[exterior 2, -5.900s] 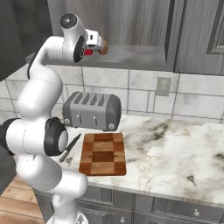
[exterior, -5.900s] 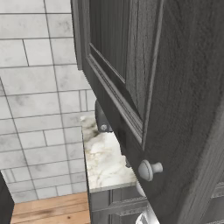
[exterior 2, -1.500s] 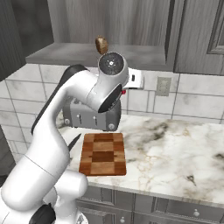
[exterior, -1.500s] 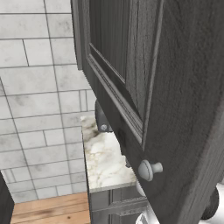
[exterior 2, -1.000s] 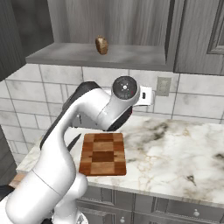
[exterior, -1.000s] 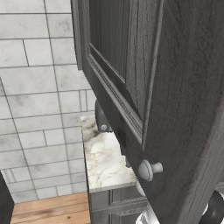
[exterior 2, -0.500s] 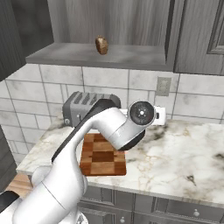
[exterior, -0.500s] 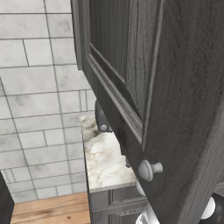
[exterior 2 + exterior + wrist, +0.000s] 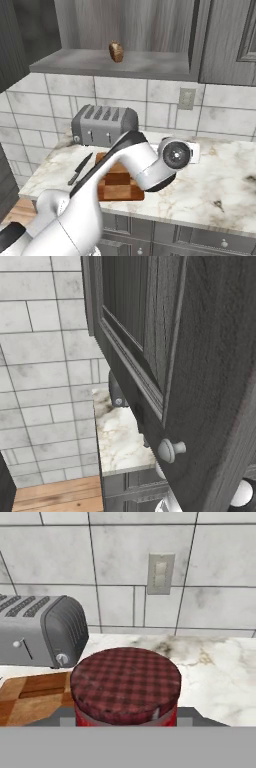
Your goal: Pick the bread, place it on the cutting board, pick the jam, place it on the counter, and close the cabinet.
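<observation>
A red jam jar with a plaid lid (image 9: 125,689), at lower centre of the hand view, is gripped by widely parted fingers. It should be lowered upright onto bare marbled counter (image 9: 220,677), right of the checkered wooden cutting board (image 9: 30,697). The brown bread piece (image 9: 116,51) sits on the cabinet shelf, upper centre.

The white arm (image 9: 125,165) reaches forward and low, elbow bent, wrist turned right. Its gripper (image 9: 125,722) is clamped on the jam (image 9: 125,687).

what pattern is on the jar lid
Dark red plaid on the lid, clearest in the hand view.
</observation>
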You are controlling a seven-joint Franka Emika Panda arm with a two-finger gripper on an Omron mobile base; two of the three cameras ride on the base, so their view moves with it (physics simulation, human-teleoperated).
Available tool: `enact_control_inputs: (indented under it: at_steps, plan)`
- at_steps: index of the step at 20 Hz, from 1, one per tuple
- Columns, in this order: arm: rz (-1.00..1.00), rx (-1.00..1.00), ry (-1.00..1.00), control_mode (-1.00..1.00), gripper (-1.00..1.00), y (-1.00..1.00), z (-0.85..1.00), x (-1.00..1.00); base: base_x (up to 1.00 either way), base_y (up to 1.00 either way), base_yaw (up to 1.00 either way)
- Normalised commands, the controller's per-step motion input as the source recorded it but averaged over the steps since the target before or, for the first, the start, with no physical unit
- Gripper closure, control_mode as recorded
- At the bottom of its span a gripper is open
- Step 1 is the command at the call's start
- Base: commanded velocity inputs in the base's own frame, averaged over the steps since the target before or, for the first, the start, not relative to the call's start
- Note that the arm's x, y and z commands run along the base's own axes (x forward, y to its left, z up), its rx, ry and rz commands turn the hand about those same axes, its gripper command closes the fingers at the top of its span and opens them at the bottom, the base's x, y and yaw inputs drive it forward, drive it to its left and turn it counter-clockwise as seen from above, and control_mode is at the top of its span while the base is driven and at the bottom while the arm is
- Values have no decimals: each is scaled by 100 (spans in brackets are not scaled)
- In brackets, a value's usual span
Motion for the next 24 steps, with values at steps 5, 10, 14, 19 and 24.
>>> enact_control_inputs:
  at_steps: [5, 10, 14, 19, 24]
  plan:
    - [0, 0, 0, -100, 100, -16, -44, 0, 0, 0, 0]
    - [0, 0, 0, -100, 100, -18, -43, 0, 0, 0, 0]
    - [0, 0, 0, -100, 100, -11, -45, 7, 0, 0, 0]
    - [0, 0, 0, -100, 100, -5, -40, 19, 0, 0, 0]
    - [0, 0, 0, -100, 100, -2, -34, 21, 0, 0, 0]
